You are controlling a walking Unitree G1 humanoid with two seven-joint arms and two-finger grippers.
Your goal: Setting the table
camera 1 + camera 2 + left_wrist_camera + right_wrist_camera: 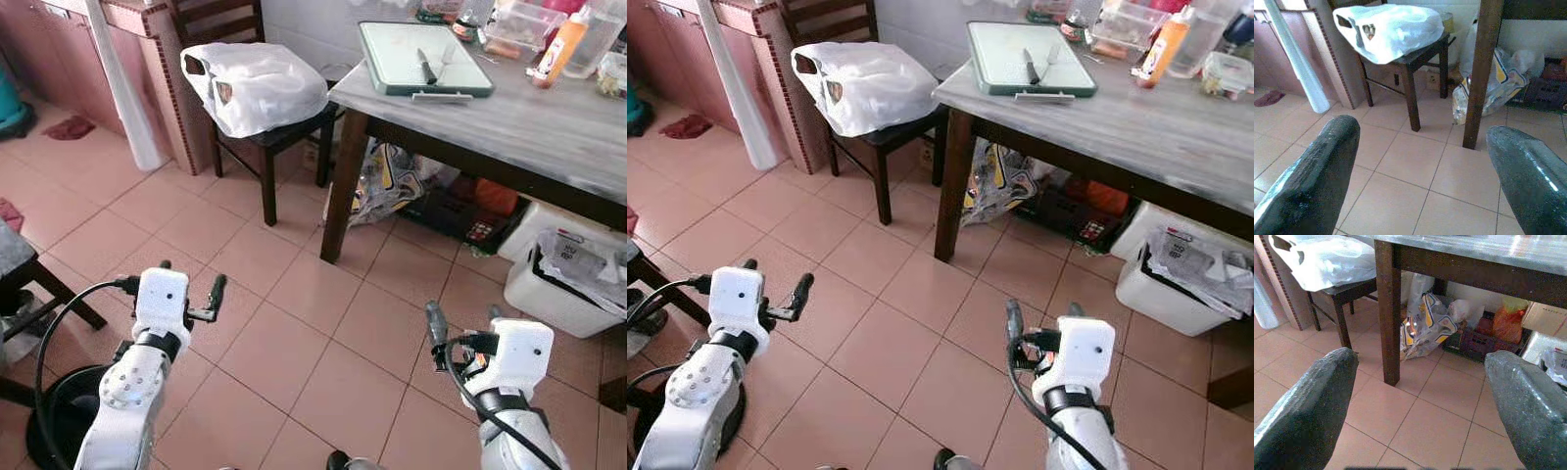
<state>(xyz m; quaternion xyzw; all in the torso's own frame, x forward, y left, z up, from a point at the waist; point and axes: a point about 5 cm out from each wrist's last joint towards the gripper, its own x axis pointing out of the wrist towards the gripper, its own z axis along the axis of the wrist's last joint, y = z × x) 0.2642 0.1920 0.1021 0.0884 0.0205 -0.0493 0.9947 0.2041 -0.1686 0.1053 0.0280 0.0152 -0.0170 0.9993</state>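
Counter (549, 127), upper right of the frame: grey wood-grain top on dark legs, carrying a green-rimmed tray (423, 59) with a knife (427, 66) and fork (447, 61) on it, an orange bottle (563, 44) and clear containers (524, 22) just beside. Dark chair (279, 142) near its left corner bears a white plastic bag (257, 86). Left hand (188, 284) and right hand (462, 323), lower frame above the tiled floor (294, 294), both spread wide, holding nothing.
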